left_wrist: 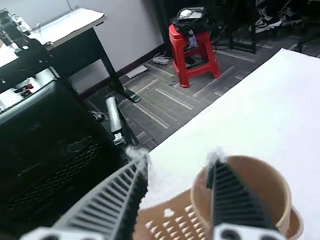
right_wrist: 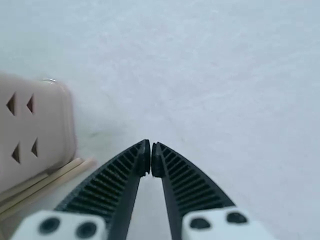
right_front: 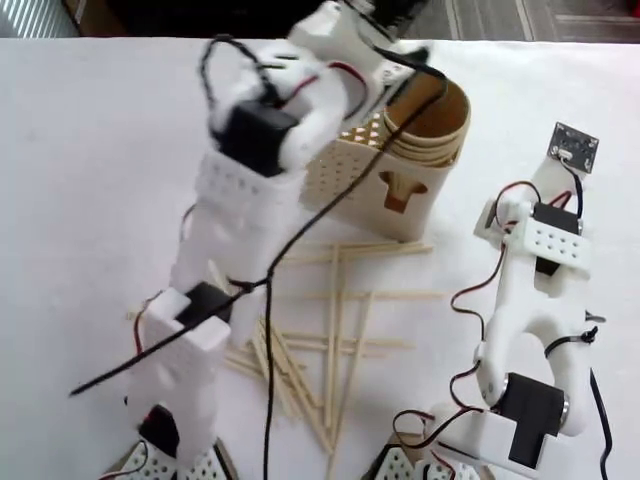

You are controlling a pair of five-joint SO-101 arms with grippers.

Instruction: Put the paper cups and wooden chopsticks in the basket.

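left claw (left_wrist: pixel 180 159) apart over seemingly stacked paper cups (left_wrist: pixel 272 180) in basket (left_wrist: pixel 175 222), right claw (right_wrist: pixel 150 152) together.

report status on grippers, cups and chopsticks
Left gripper open above the basket, by the paper cups. Right gripper shut, low over the table. Chopsticks scattered on table, none gripped. Black cable trails across the pile.
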